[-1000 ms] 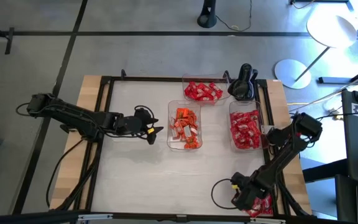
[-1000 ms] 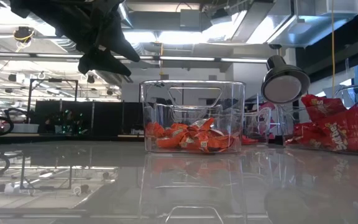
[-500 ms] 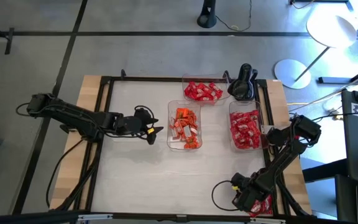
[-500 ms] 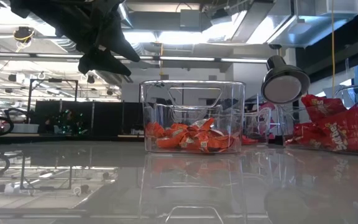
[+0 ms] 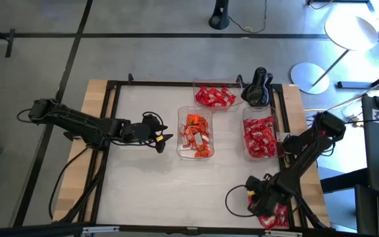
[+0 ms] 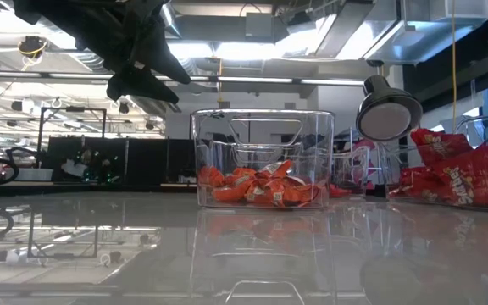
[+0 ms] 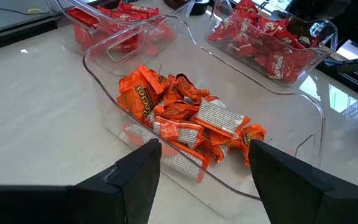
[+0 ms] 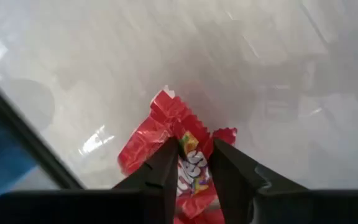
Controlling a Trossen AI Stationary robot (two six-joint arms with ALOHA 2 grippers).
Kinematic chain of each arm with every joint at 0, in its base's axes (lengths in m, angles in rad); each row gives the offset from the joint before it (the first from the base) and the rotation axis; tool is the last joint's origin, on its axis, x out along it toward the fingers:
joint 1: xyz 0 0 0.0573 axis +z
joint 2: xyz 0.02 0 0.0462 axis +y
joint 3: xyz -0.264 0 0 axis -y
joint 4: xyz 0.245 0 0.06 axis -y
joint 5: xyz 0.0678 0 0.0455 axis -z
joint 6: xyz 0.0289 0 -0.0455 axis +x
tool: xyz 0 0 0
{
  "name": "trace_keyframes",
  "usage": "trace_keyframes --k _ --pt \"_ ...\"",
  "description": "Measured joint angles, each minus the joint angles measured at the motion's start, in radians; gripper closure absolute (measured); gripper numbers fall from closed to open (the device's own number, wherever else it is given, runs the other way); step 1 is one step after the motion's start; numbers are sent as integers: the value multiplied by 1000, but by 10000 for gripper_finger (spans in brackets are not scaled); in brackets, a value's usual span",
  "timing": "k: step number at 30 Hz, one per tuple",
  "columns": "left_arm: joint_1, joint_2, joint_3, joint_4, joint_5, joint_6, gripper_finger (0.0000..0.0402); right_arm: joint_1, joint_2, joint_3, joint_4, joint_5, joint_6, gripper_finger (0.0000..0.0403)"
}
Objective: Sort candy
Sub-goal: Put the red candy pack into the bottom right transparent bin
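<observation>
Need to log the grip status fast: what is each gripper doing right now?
Left gripper: open, empty, hovering beside the tray of orange candy.
Right gripper: shut on a red candy, at the table's near right corner.

Pale glossy table [image 5: 150, 191], framed by black rails on wooden edges. Directly on it: clear tray [image 5: 195, 133] of orange candy [image 5: 196, 131] near centre; second tray [image 5: 215, 97] of red candy at 12 o'clock; third tray [image 5: 260, 137] of red candy at 3 o'clock; small heap of red candy [image 5: 275, 216] at 5 o'clock, by the rail.
</observation>
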Motion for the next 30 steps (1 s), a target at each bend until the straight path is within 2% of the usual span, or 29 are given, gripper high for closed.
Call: trace_keyframes --k 10,19,26,30 --pt "0 0 0 -1 0 -3 169 -72 -257 2 -223 140 -77 349" --pt "0 0 0 0 0 -3 169 -132 -526 2 -392 349 -111 366" --pt "0 0 0 0 0 -3 169 -207 -680 3 -590 535 -72 364" --pt "0 0 0 1 0 -4 169 -269 -702 3 -707 551 -65 350"
